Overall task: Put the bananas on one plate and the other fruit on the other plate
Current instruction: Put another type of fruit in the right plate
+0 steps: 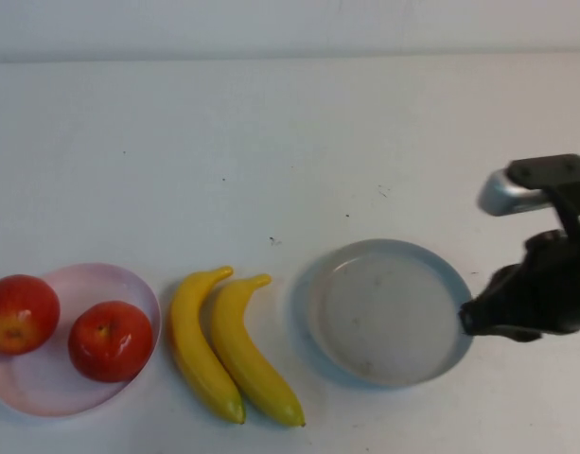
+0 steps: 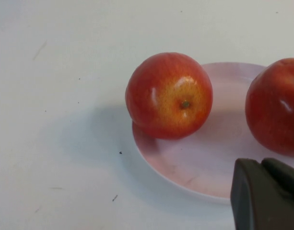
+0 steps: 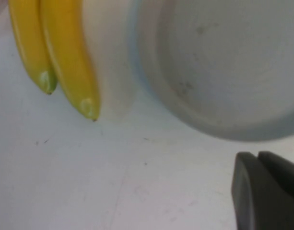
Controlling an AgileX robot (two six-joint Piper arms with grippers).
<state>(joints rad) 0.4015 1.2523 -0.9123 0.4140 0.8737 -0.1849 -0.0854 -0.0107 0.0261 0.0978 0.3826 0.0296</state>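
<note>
Two glossy yellow bananas (image 1: 228,345) lie left of the grey-blue round plate (image 1: 384,312); closed, empty right gripper (image 1: 469,320) is above its right rim; left gripper (image 2: 266,191) closed, empty beside the pale pink plate (image 2: 209,163).

white table (image 1: 290,142) with few small dark specks; pale wall strip along far edge.

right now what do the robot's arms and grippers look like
Only the right arm shows in the high view: matte black, chunky segments with a rounded silver-grey metal joint housing near its top. The right gripper, above the round grey-blue plate's right rim, is black and blunt. The left gripper, by the pale pink plate, has matte black, flat-sided fingers. No cables or markings visible.
</note>
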